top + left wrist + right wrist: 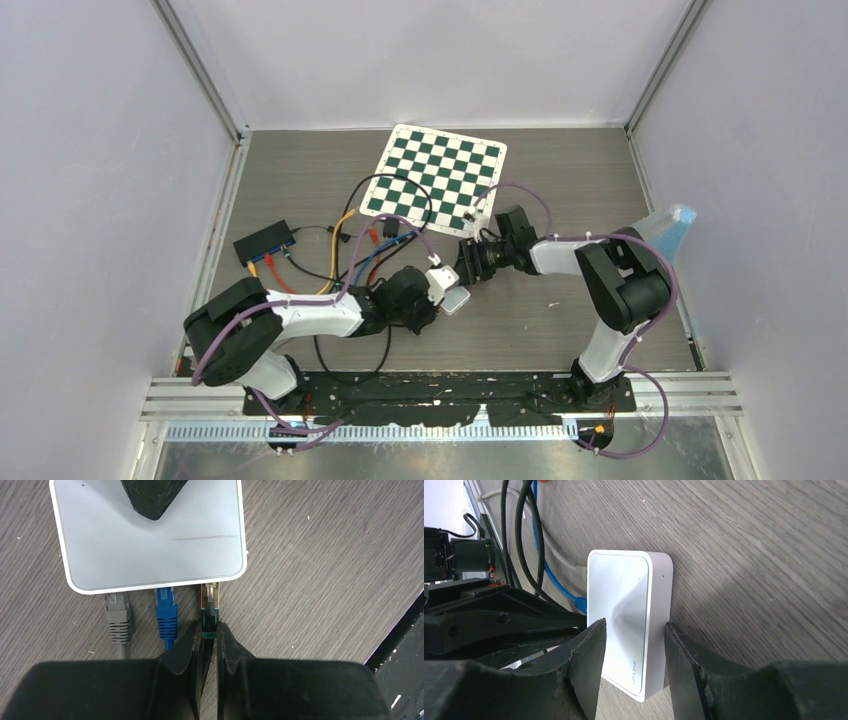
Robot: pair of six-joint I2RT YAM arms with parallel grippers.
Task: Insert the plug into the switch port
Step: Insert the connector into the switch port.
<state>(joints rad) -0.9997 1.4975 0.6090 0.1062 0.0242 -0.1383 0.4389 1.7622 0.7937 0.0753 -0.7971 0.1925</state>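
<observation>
1. Noted grey wood-grain tabletop [560, 180], boxed in by pale walls.
2. Logged green-and-white chequered mat [437, 175] at far side.
3. Spotted black switch [264, 241] far left, cables fanning from it.
4. Found right pincer [633, 630] about half spread, not yet closed on white switch [624, 610] near tabletop centre.
5. Found left pincer [209, 632] nearly closed, pinching dark boot of plug [211, 605].
6. Placed plug's clear tip right at switch's port edge; cannot tell if seated.
7. Counted blue plug [166, 612] and grey plug [119, 617] alongside, same edge.
</observation>
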